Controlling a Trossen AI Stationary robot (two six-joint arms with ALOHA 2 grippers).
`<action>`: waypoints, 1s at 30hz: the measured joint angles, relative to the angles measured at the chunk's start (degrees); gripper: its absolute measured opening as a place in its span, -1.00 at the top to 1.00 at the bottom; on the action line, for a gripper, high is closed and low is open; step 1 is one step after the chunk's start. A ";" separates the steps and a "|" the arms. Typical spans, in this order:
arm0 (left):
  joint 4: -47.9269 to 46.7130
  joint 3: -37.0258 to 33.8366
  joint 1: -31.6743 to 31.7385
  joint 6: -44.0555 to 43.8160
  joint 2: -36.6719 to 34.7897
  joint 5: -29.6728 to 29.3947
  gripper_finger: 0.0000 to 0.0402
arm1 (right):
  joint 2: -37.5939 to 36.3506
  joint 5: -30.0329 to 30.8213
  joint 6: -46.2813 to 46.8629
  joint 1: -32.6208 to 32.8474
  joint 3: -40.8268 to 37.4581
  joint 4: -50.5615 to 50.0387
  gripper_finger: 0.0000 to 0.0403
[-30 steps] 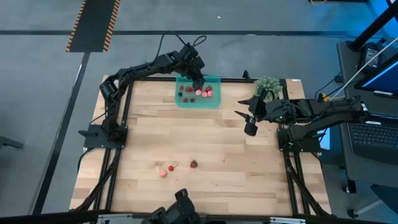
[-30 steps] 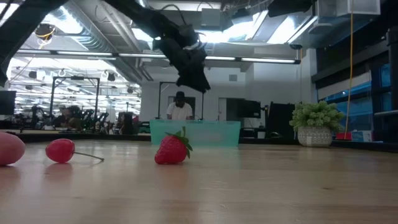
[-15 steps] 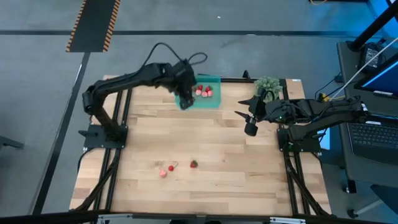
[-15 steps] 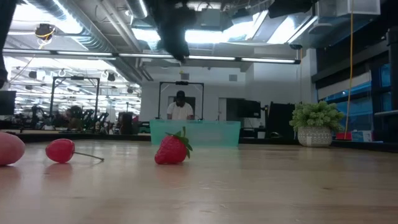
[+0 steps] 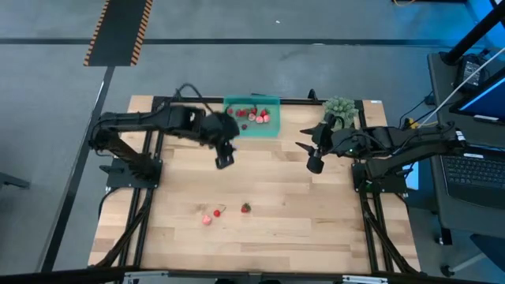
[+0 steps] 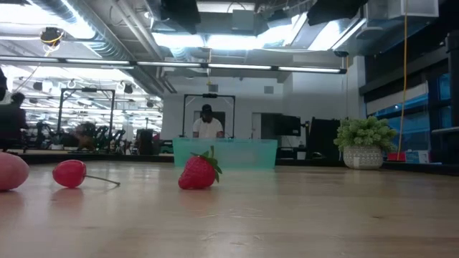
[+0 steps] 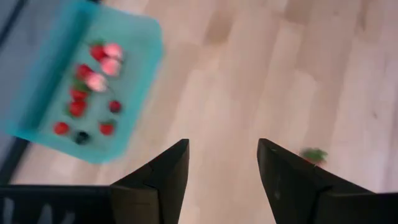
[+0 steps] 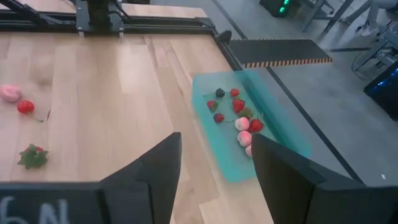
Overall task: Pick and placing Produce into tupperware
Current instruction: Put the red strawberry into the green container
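Note:
The teal tupperware [image 5: 252, 118] stands at the table's far edge with several red, pink and dark produce pieces in it [image 7: 93, 81]. Three more produce pieces lie on the bare wood near the front: a strawberry [image 5: 245, 208], a red cherry with a stem [image 5: 217, 213] and a pale pink piece [image 5: 207, 220]. My left gripper [image 5: 224, 159] hangs open in the air between the tupperware and these pieces, with nothing between its fingers [image 7: 222, 168]. My right gripper [image 5: 316, 164] waits open at the right, also with nothing in it [image 8: 214, 149].
A small potted green plant [image 5: 341, 109] stands at the far right corner, behind my right arm. Black frame rails run along the table's edges [image 5: 150, 197]. Bare wood lies between the tupperware and the loose pieces [image 5: 260, 173].
My left gripper has left its place over the tupperware. It has swung toward the table's near edge and a little to the left, rising out of the low view's top. The produce in the tupperware and on the table lies as before.

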 joint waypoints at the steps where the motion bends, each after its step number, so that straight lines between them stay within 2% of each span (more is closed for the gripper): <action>1: -0.35 -0.74 -1.36 -1.36 -0.01 0.02 0.09 | 0.20 -0.02 -0.15 0.00 0.00 0.06 0.02; 10: 0.10 -9.26 -12.16 -12.32 -0.33 -0.13 0.09 | 3.57 -0.45 -0.20 0.00 0.00 -0.05 0.02; 13: 3.38 -11.86 -15.53 -14.05 -0.33 -2.92 0.09 | 4.51 -0.45 -0.23 0.00 0.00 -0.29 0.02; 16: 8.06 -14.06 -18.03 -14.94 -0.33 -6.33 0.09 | 4.72 -0.44 -0.24 0.00 0.00 -1.36 0.02; 22: 19.87 -19.11 -19.99 -19.45 -0.33 -8.27 0.09 | 3.39 -0.43 -0.18 0.04 0.00 -3.65 0.02; 30: 37.86 -26.54 -18.93 -16.11 4.83 -8.05 0.09 | 2.59 -0.45 0.07 0.04 0.00 -6.95 0.02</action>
